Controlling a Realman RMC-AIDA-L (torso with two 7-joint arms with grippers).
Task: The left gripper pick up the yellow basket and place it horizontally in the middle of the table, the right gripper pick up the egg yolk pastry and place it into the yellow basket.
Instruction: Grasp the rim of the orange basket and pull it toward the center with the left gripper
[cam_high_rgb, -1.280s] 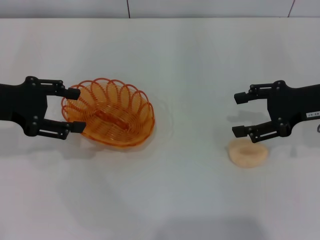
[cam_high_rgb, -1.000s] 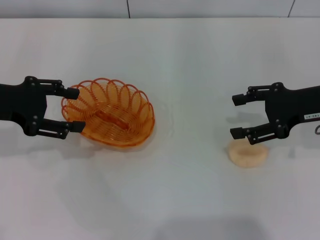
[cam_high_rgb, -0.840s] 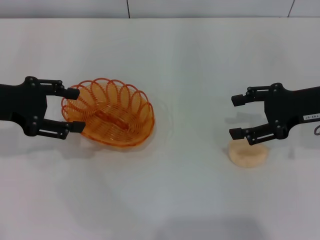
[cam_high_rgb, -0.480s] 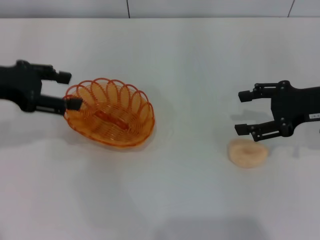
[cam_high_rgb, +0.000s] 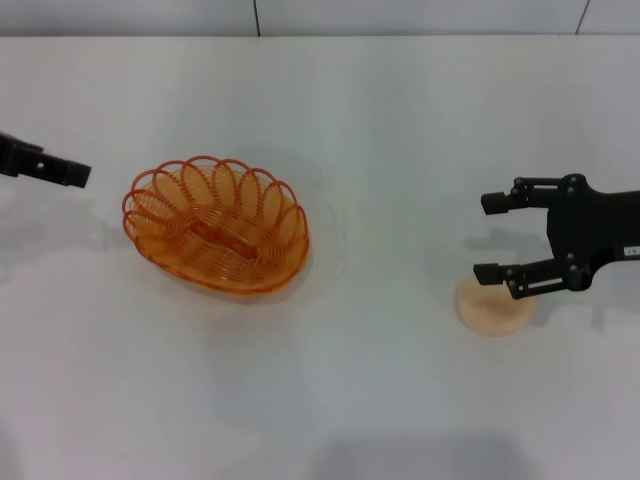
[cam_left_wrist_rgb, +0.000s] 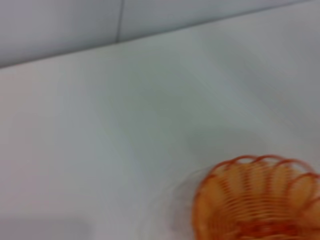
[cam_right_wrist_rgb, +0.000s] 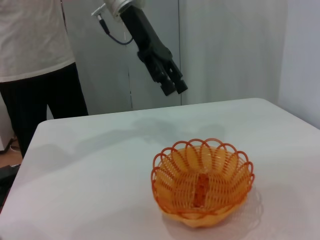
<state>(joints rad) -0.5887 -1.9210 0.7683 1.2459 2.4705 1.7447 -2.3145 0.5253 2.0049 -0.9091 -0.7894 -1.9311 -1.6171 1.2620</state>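
Note:
The yellow basket (cam_high_rgb: 215, 225) stands upright on the white table (cam_high_rgb: 330, 400), left of the middle; it also shows in the left wrist view (cam_left_wrist_rgb: 255, 200) and the right wrist view (cam_right_wrist_rgb: 202, 185). It is empty. My left gripper (cam_high_rgb: 62, 172) is at the far left edge, clear of the basket and raised above the table; in the right wrist view (cam_right_wrist_rgb: 174, 88) its fingers stand a little apart and hold nothing. The egg yolk pastry (cam_high_rgb: 495, 308) lies on the table at the right. My right gripper (cam_high_rgb: 488, 238) is open just above and behind it, the near finger over its far edge.
A person in a white shirt and dark trousers (cam_right_wrist_rgb: 35, 55) stands beyond the table's far left end. Grey wall panels (cam_high_rgb: 255, 15) run along the table's back edge.
My left gripper has drawn back from the basket's left rim to the left edge. The basket stays put. My right gripper has shifted slightly right and lower, toward the pastry.

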